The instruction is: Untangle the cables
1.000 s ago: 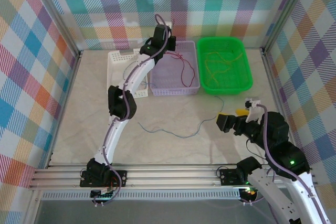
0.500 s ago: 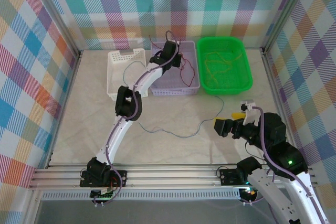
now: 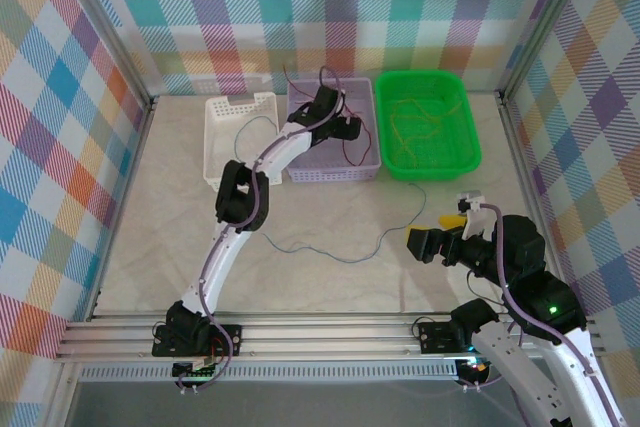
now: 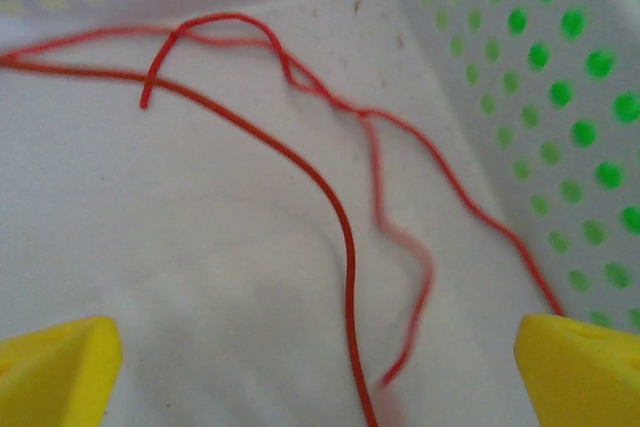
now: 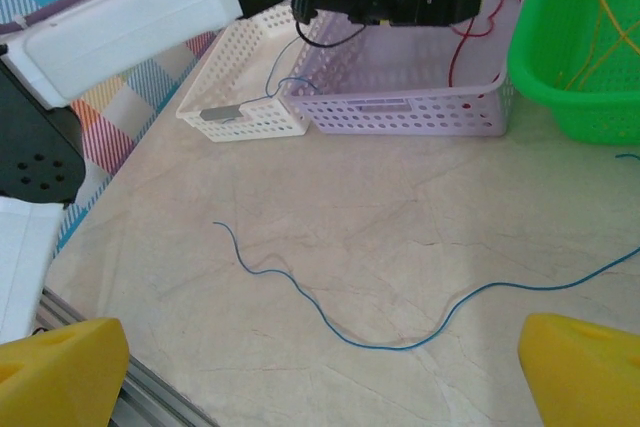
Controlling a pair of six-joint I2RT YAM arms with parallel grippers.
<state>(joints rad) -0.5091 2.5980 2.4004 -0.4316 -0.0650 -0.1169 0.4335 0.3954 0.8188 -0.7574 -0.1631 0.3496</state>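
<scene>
Tabletop (image 3: 150, 237) is shared by three baskets set in a row at the far side: the green basket (image 3: 436, 173) on the right, the lilac basket (image 3: 335, 171) in the middle and the white basket (image 3: 215, 147) on the left. The left gripper (image 4: 318, 372) is held low inside the lilac basket, its jaws spread wide and nothing clamped. The red cable (image 4: 349, 247) is seen loosely looped on the basket floor, with one strand running down between the yellow fingertips (image 4: 55, 372) and its lower end blurred. The right gripper (image 5: 320, 372) is likewise spread wide and empty, above bare tabletop near the blue cable (image 5: 380, 344), which is laid in a wavy line in front of the baskets. In the green basket, yellow cables (image 3: 415, 122) are gathered.

Two risks are judged likely. The red strand between the left fingers could be snagged when the arm is lifted out, and the cable dragged over the basket wall. The blue cable, thin and flat on the tabletop, could be missed or only partly pinched, and so lost on the way to a basket.
</scene>
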